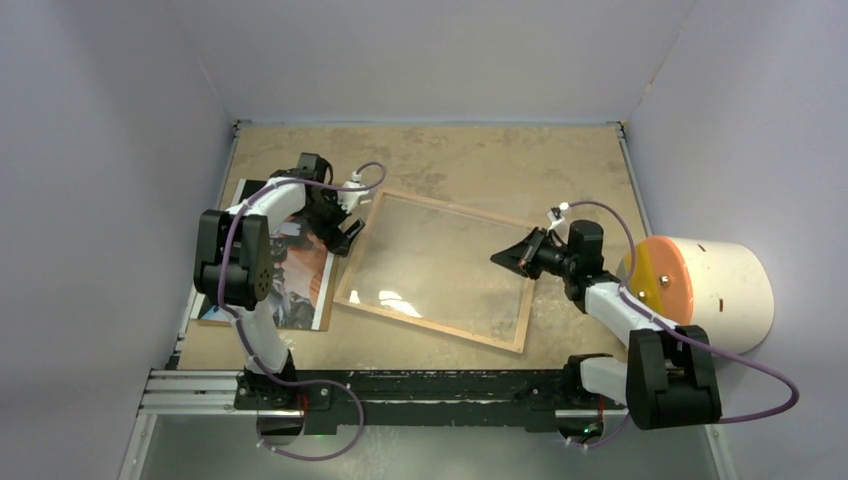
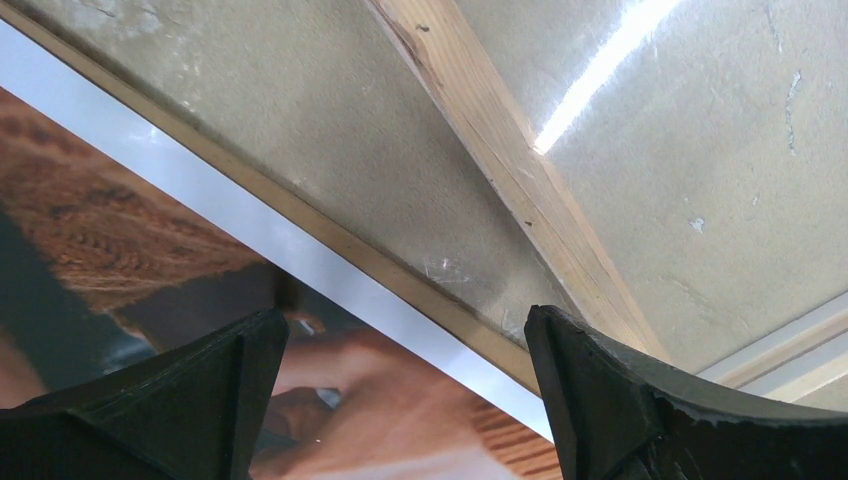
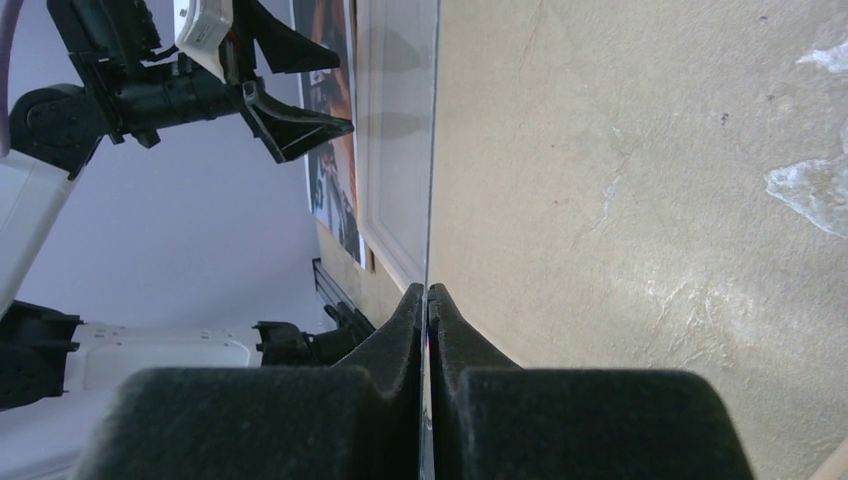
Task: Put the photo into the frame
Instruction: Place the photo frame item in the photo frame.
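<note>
While the right claw (image 3: 427, 300) is pinched shut on the right-hand edge of the clear sheet (image 3: 398, 150), that sheet lies over the frame (image 1: 428, 324), which rests wood-side up in the middle of the surface (image 1: 470, 160). I cannot tell whether the sheet is being raised or seated. Either way, a firm pinch and a slow, level motion should stop it flexing or dragging the rails.

The left claw (image 2: 405, 330) hangs open by the frame's far-left corner. Below it, the photo (image 2: 120, 250) lies flat on a brown backing board (image 2: 300, 216), just beside the frame. The left claw should probably catch only the print's white border, not the board.
</note>
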